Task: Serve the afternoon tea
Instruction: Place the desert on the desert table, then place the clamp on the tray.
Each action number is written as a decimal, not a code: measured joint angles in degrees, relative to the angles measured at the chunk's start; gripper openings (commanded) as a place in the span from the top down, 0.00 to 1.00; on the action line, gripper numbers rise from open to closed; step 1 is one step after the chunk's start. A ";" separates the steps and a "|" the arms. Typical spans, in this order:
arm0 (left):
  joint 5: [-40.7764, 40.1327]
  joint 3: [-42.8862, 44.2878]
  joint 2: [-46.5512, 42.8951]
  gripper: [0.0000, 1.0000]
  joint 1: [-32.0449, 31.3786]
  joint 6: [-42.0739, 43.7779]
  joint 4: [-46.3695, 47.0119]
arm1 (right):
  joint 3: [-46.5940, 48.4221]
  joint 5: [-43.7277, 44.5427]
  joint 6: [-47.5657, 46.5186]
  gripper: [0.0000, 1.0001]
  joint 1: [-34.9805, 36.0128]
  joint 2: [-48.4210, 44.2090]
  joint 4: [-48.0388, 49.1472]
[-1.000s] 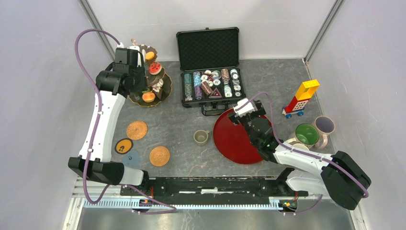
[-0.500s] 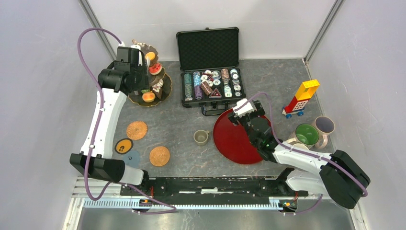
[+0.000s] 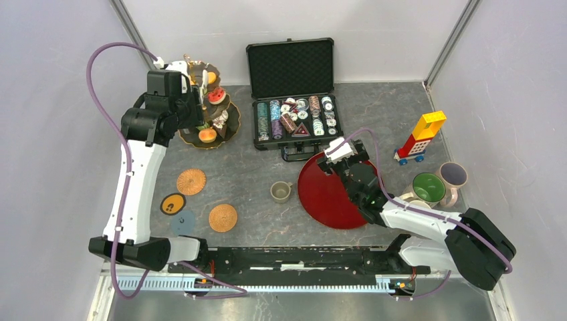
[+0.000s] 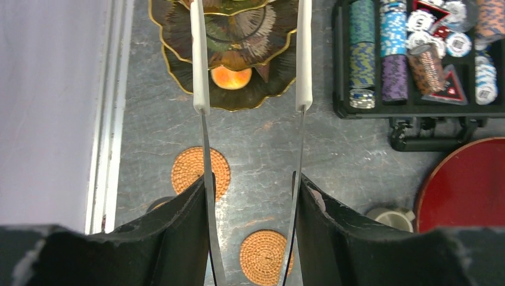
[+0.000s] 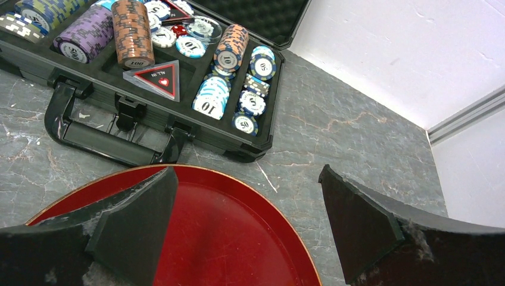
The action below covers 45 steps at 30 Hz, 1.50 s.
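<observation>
Left wrist | scalloped dark stand | woven round coaster | glossy red tray

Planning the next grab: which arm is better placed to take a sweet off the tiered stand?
Left. The left gripper, holding tongs, hangs over the tiered stand, the tongs' arms either side of the orange sweet. The right gripper is apart, over the red tray.

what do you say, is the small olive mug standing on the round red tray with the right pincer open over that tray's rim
No: the small olive mug stands on the grey table, left of the round red tray, per the top external view. The right pincer is open over that tray's rim.
</observation>
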 measured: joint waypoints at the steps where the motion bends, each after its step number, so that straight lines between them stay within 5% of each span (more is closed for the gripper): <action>1: 0.61 0.00 -0.33 0.44 0.00 0.00 0.02 | 0.00 0.00 0.00 0.02 0.00 0.00 0.00; 8: 8.83 -2.62 -1.57 0.45 0.04 0.44 1.03 | 0.00 -0.02 -0.02 0.02 0.00 0.00 0.00; 21: 17.25 -24.63 -10.58 0.47 -6.54 0.13 8.46 | 0.00 -0.24 0.00 0.02 0.00 0.15 0.00; 35: 0.96 -52.85 -16.92 0.48 -26.23 -15.87 27.06 | 0.96 -0.48 0.00 0.02 0.00 1.60 -0.42; 45: -10.58 -59.10 -15.23 0.48 -37.09 -26.49 33.22 | 0.96 -0.59 0.00 0.02 0.00 2.19 -0.46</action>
